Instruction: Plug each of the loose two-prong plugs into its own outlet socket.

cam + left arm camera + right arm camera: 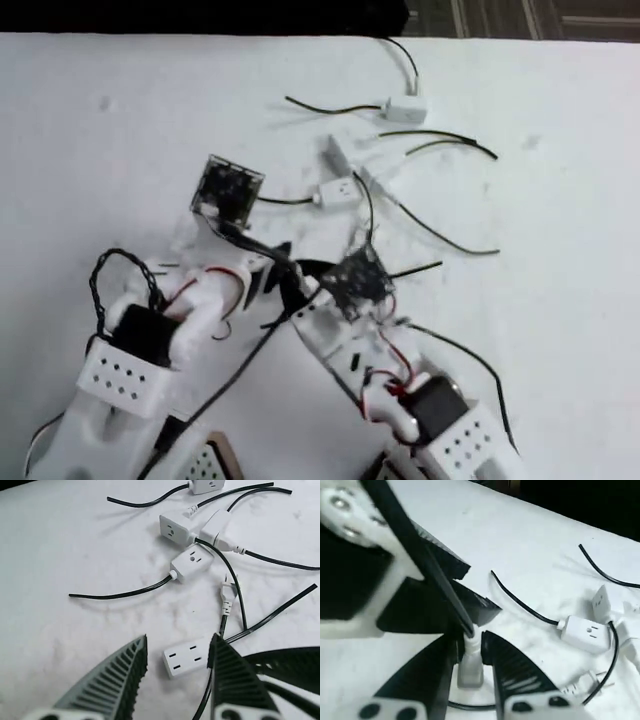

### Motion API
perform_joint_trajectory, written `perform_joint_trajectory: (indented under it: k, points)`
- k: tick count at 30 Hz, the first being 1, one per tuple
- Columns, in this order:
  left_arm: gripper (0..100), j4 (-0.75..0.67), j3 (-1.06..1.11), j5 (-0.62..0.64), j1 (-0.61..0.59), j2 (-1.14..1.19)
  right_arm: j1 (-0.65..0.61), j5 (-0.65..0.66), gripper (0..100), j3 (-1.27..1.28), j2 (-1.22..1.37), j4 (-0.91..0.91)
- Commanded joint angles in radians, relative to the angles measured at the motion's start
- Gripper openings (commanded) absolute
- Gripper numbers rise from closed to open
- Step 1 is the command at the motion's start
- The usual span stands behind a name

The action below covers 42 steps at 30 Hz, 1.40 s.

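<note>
A white worktop [100, 150], strewn with black cords and white blocks, runs back to a dark edge. The left gripper [179, 639] has its jaws open. A socket [185, 657] lies flat between the tips with its slots facing up. One tip overlaps the socket's end, and I cannot tell whether it touches. The right gripper [471, 641] has its jaws closed on the white body of a plug [470, 666]. Its cord [427, 565] rises out of the jaws, and the prongs are hidden. Just beyond the right jaws stand the left arm's dark jaws, so the two grippers sit close beside each other.

The step in hand looks like mating this plug with that socket. To do it well, the left jaws should first close across the socket's sides, leaving the slots uncovered, so the block cannot skid on the smooth worktop. The right jaws should then line the prongs up with one slot pair and push straight in, not at a tilt. A light block on a stiff cord will likely twist away otherwise. The cord needs slack and must stay out from between the tips.

Farther beyond the left jaws lies a loose plug [227, 592], then a second socket [192, 562] and a third socket [172, 527], these two sockets well apart from both grippers.
</note>
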Motion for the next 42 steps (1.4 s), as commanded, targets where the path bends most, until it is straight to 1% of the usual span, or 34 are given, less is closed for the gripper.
perform_joint_trajectory:
  k: [1, 12, 14, 16, 18, 23, 26, 29, 34, 36, 38, 42]
  points:
    - [20, 0.005, -0.055, -0.057, 0.019, -0.019, -0.004, -0.005, 1.6, -0.077, 0.127, -0.039]
    - [20, 0.008, -0.046, -0.069, 0.019, -0.021, 0.008, -0.006, 1.6, -0.206, 0.372, -0.039]
    - [20, 0.021, -0.031, -0.101, 0.044, -0.021, 0.022, -0.018, 1.6, -0.227, 0.412, -0.050]
    - [20, 0.026, -0.003, -0.153, 0.093, -0.021, 0.047, -0.035, 1.6, -0.247, 0.455, -0.065]
    - [20, 0.020, 0.020, -0.178, 0.139, -0.021, 0.058, -0.037, 1.6, -0.264, 0.501, -0.070]
    - [20, 0.018, 0.023, -0.181, 0.147, -0.021, 0.059, -0.040, 1.6, -0.276, 0.556, -0.074]
    - [20, 0.018, 0.020, -0.181, 0.094, -0.021, 0.059, -0.040, 1.6, -0.279, 0.555, -0.074]
    - [20, -0.006, 0.020, -0.180, 0.010, -0.021, 0.061, -0.040, 1.6, -0.287, 0.555, -0.070]
    - [20, -0.080, 0.023, -0.180, -0.200, -0.015, 0.133, -0.040, 1.6, -0.334, 0.555, -0.065]
    - [21, -0.083, 0.020, -0.184, -0.271, -0.012, 0.168, -0.041, 1.6, -0.354, 0.555, -0.061]
    - [21, -0.068, 0.017, -0.192, -0.300, -0.012, 0.194, -0.055, 1.6, -0.373, 0.555, -0.038]
    - [21, 0.020, -0.031, -0.324, -0.308, 0.005, 0.242, -0.133, 1.6, -0.433, 0.555, 0.031]
